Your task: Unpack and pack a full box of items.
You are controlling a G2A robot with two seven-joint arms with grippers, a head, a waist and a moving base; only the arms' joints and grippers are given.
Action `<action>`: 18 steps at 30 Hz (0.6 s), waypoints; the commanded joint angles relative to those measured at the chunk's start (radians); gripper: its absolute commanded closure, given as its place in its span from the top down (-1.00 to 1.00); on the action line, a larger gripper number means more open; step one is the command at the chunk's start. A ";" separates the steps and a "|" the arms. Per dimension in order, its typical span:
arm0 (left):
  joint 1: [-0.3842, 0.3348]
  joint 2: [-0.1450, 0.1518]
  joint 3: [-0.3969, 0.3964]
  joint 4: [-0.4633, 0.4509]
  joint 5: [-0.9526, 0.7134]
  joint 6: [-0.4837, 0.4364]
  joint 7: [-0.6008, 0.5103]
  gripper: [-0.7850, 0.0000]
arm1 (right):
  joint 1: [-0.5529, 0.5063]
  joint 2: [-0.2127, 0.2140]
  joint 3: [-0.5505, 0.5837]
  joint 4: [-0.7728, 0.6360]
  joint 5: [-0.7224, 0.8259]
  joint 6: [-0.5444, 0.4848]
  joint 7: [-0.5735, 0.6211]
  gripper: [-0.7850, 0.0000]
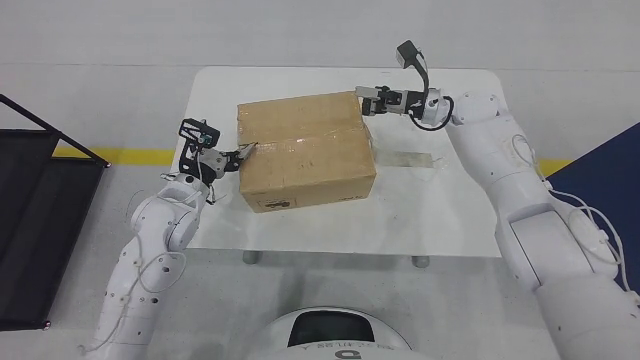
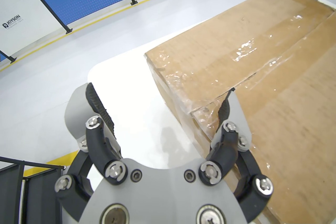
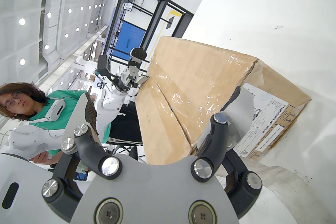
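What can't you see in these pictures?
- Inside of the box: hidden in every view by its closed, taped top.
- Label on the box's side: its print is too small to read in the top view.
- The rest of the box in the left wrist view: cut off by the picture's edge.

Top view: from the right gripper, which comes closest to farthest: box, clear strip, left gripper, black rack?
1. box, beside the right gripper
2. clear strip, on the table
3. left gripper, box's opposite end
4. black rack, beyond the table
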 commanded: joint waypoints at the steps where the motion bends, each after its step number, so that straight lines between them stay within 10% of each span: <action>1: -0.012 -0.002 0.006 0.013 -0.013 0.013 -0.004 1.00 | 0.000 0.000 0.000 0.000 0.000 0.000 0.000 1.00; 18: -0.086 -0.006 0.003 0.073 -0.036 0.066 -0.076 1.00 | -0.127 0.097 0.148 -0.146 -0.032 0.064 -0.026 1.00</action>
